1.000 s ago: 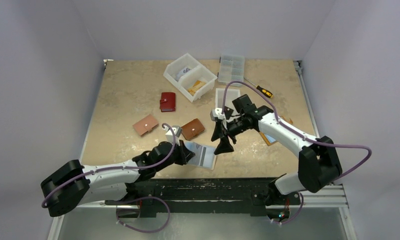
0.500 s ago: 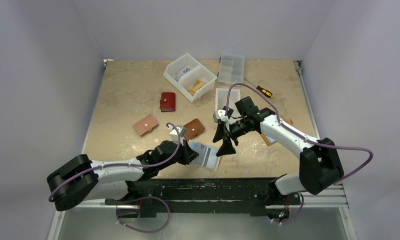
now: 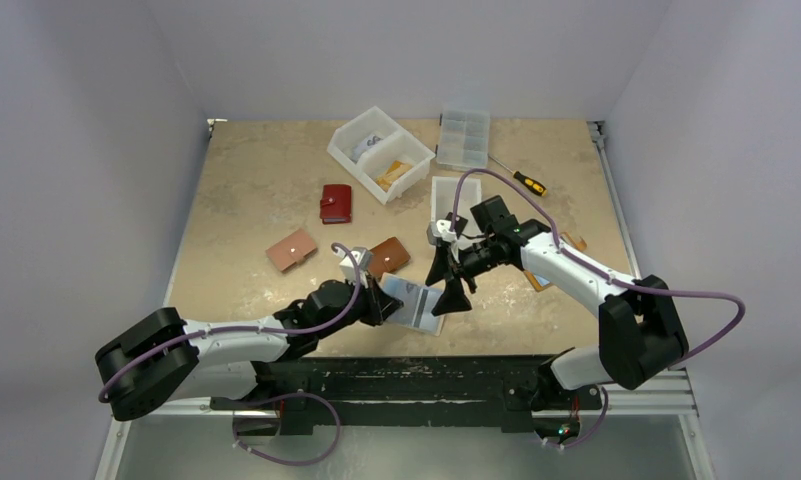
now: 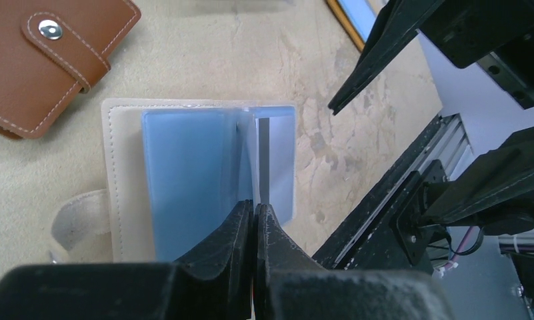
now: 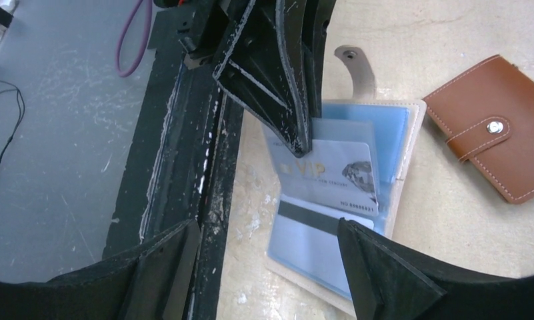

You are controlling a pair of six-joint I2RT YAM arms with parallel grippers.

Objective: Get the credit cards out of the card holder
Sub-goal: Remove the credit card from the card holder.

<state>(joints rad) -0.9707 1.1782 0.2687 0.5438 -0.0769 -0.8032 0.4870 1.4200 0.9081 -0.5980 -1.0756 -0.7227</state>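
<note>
Open card holder (image 4: pixel 111 147) sleeve (image 4: pixel 184 173) is being pinched by left gripper (image 4: pixel 254 207); wide-open right gripper (image 5: pixel 267 230) is being held above; VIP card (image 5: pixel 331 177) edge needs gripping next.

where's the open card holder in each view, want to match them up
Top external: open card holder just below the picture's centre.
Left wrist: centre-left, blue sleeves facing up.
Right wrist: right of centre, a VIP card showing in it.
Shared landmark: the brown snap wallet, lying close by the holder in all three.
</note>
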